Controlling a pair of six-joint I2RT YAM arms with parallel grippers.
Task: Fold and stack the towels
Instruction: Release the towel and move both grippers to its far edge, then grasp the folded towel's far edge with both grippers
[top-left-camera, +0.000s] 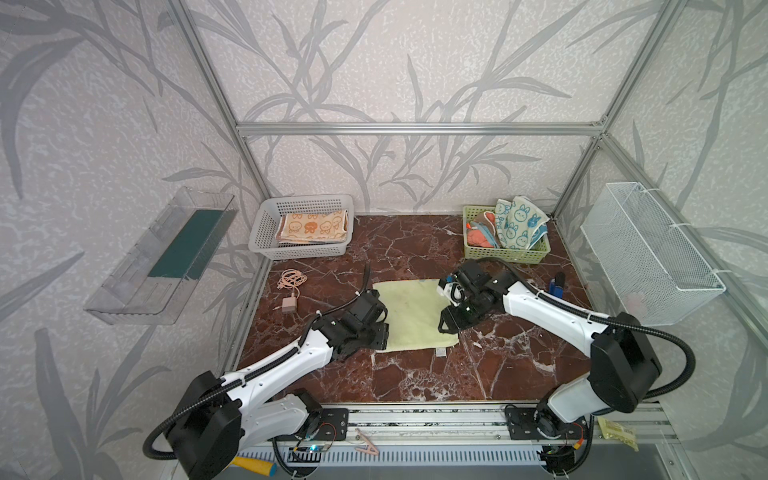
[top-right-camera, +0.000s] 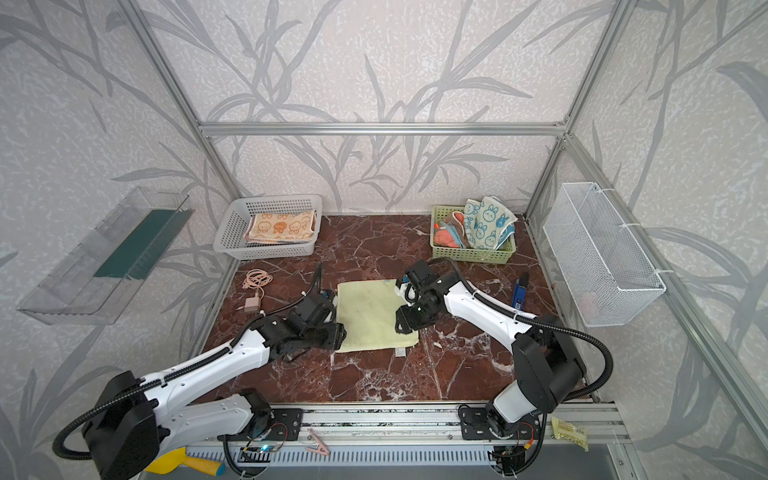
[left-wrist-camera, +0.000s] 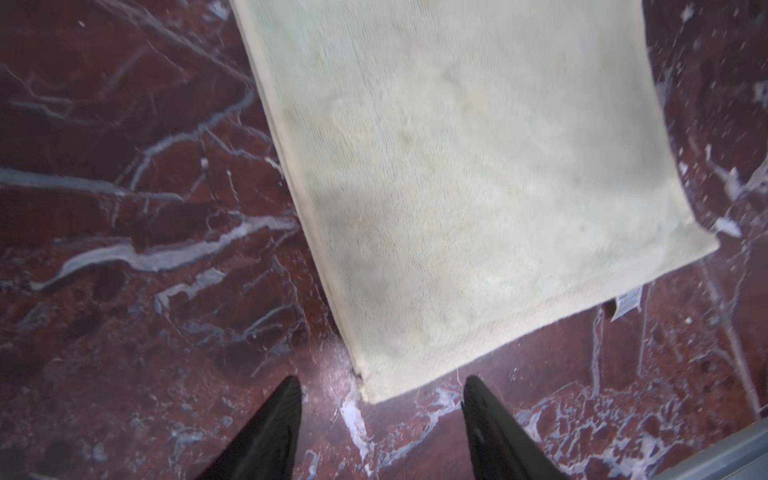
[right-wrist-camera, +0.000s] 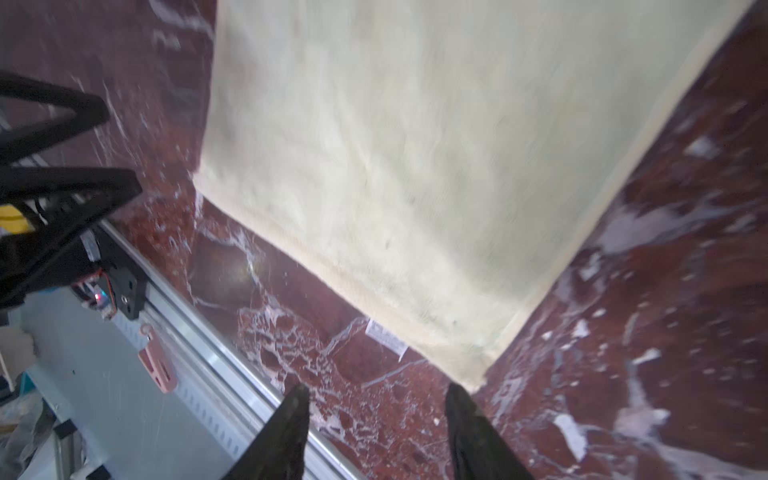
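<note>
A pale yellow-cream towel (top-left-camera: 415, 316) (top-right-camera: 374, 316) lies spread flat mid-table, its tag at the near edge. My left gripper (top-left-camera: 380, 336) (left-wrist-camera: 380, 386) is open at its near left corner; in the left wrist view that corner (left-wrist-camera: 368, 395) lies on the marble between the fingertips, ungripped. My right gripper (top-left-camera: 446, 322) (right-wrist-camera: 378, 390) is open at the towel's right side, and the near right corner (right-wrist-camera: 473, 374) lies beside one fingertip. A folded orange bunny towel (top-left-camera: 311, 226) rests in the white basket (top-left-camera: 266, 237). A white towel with blue bunnies (top-left-camera: 519, 224) and an orange one (top-left-camera: 480, 239) stand bunched in the green basket (top-left-camera: 507, 254).
A pink charger with coiled cable (top-left-camera: 293, 286) lies left of the towel. A blue object (top-left-camera: 557, 284) lies by the right arm. A white wire basket (top-left-camera: 648, 253) hangs on the right wall, a clear shelf (top-left-camera: 166, 253) on the left wall. A metal rail (top-left-camera: 415, 419) runs along the front.
</note>
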